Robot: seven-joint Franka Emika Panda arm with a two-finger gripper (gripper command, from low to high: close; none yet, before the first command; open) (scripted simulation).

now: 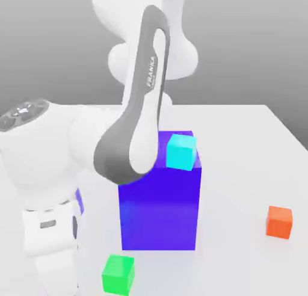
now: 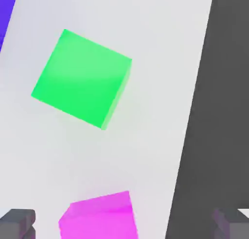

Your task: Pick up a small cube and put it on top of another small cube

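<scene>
White table surface [image 1: 252, 162] carries everything, and I take the large blue-purple block [image 1: 159, 210] in its middle as the landmark. Going from the exterior view's left, the thick white body of the arm [image 1: 42, 186] stands beside the block and leans down over the near corner of the table, and its grey link crosses in front of the block's upper left edge. Next comes the green cube [image 1: 118, 275], which lies on the table just in front of the block's lower left corner, free on all sides, so its top face is open to receive another cube. On top of the block, near its right front corner, rests a cyan cube [image 1: 181, 151], and well to the right of the block sits an orange cube [image 1: 280, 222] alone. In the hand view the magenta cube [image 2: 99, 216] lies on the table near the green cube [image 2: 81, 77] but apart from it, between the two dark fingertips [image 2: 17, 223] of the gripper [image 2: 127, 224]. The fingers stand wide apart and grip nothing, probably because the hand is lining up over the magenta cube before it goes down to take it.
</scene>
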